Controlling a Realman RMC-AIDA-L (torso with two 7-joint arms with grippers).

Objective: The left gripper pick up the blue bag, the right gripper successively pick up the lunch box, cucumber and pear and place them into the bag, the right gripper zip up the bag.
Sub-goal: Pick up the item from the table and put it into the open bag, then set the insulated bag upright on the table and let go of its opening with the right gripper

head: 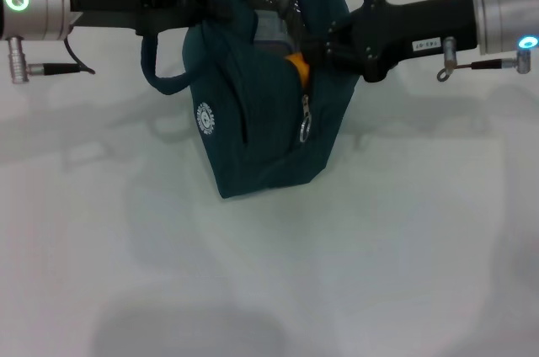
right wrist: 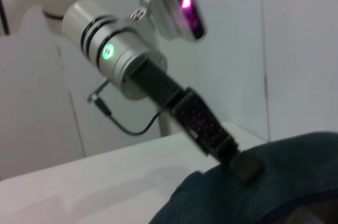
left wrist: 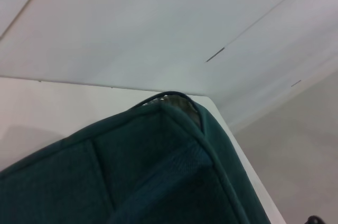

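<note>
The blue bag (head: 261,130) stands on the white table at the back centre, its top open. My left gripper (head: 212,5) is shut on the bag's left top rim, beside a loop handle (head: 160,79). The right wrist view shows the same grip on the bag (right wrist: 274,192) from the other side. My right gripper (head: 320,47) is at the bag's mouth, right beside the orange pear (head: 295,67), which shows inside the opening. The pale lunch box (head: 269,30) lies inside above it. The zipper's ring pull (head: 305,130) hangs down the front. The cucumber is hidden. In the left wrist view, bag fabric (left wrist: 158,171) fills the foreground.
White table (head: 269,273) spreads in front of the bag. Its far edge and corner (left wrist: 211,100) lie just behind the bag. My left arm's green-lit wrist (right wrist: 108,52) and its camera (right wrist: 182,2) appear in the right wrist view.
</note>
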